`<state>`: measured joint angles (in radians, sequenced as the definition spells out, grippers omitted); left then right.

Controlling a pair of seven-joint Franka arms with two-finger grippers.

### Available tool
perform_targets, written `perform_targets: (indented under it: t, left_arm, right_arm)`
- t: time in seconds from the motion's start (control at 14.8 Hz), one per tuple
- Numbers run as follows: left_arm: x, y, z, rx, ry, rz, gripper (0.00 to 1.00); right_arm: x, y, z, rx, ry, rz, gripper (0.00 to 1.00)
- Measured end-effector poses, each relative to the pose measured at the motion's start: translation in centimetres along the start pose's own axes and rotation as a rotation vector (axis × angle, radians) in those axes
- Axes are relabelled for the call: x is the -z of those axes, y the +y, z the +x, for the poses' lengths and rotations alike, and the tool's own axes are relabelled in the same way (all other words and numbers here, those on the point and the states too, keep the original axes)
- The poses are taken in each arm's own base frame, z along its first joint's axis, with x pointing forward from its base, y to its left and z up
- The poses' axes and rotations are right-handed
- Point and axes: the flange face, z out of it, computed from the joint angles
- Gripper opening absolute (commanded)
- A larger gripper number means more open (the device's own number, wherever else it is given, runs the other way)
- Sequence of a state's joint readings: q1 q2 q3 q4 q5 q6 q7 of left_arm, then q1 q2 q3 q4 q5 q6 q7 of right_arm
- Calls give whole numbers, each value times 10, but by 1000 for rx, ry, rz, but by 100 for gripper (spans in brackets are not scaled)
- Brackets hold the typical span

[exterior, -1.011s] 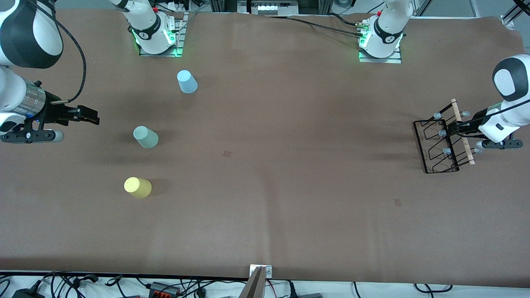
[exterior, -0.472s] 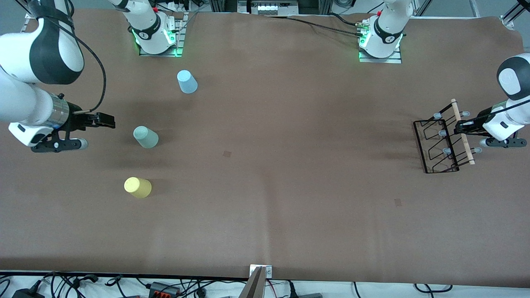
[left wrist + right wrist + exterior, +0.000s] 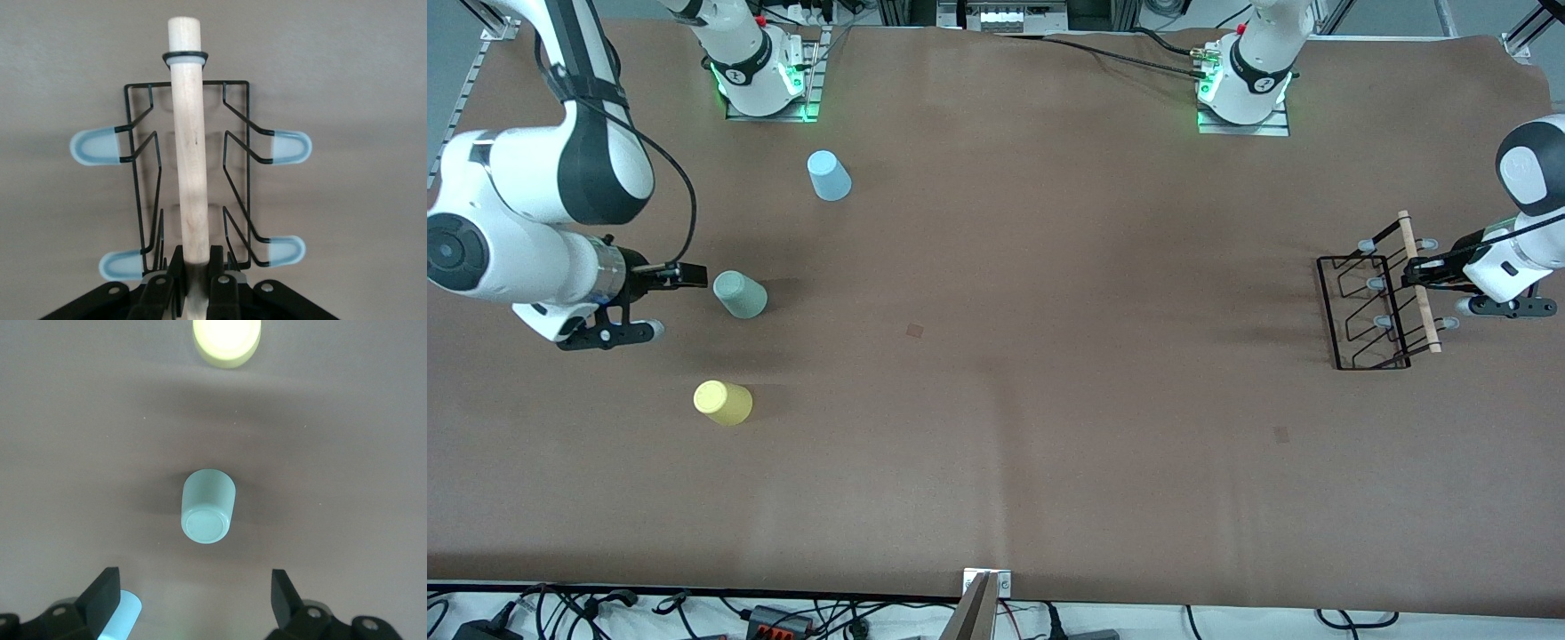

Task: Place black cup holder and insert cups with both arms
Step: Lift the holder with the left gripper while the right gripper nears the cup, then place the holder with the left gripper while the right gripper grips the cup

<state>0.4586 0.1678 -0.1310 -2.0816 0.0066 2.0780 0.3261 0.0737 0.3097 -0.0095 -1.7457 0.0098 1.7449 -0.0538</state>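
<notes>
- A wide brown table (image 3: 996,373) fills the front view, the two arm bases along its top edge and cables past the edge nearest the camera
- The black cup holder (image 3: 1371,307) stands near the table edge at the left arm's end, well apart from every cup; it does not look placed for loading yet, so I judge that step only begun
- The left gripper (image 3: 1416,274) is clenched on the holder's wooden handle (image 3: 188,147); the left wrist view shows the fingers (image 3: 157,293) pinching the bar's lower part
- The right gripper (image 3: 685,276) hangs just beside the grey-green cup (image 3: 740,294), spread wide and holding nothing; in the right wrist view the cup lies between its parted fingertips (image 3: 103,590) but is not yet reached
- Left to do, by my reading: set the holder down where it belongs, then fetch and mount all three cups
- Count: one holder; six pale-tipped pegs (image 3: 1376,285), four of them seen from the left wrist; no peg carries a cup
- Three cups, all resting on the table toward the right arm's end: grey-green, yellow (image 3: 723,402) nearer the camera, light blue (image 3: 829,175) close to the right arm's base
- Two arms, two grippers
</notes>
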Motion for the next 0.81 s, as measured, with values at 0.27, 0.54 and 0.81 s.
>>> perform_targets:
  t: [0.27,0.54,0.81]
  left_arm:
    - [45,63,20,-32,-77,-21,1]
    - [102,194,33,-24,-109,-6,1]
    - [118,318,21,20,-120,-61,1]
  right_arm:
    - [-41,1,14,-14,-61,2,100]
    - [-79,4,16,-24,-89,3,100]
    - [-104,9,13,-39,-88,5,100]
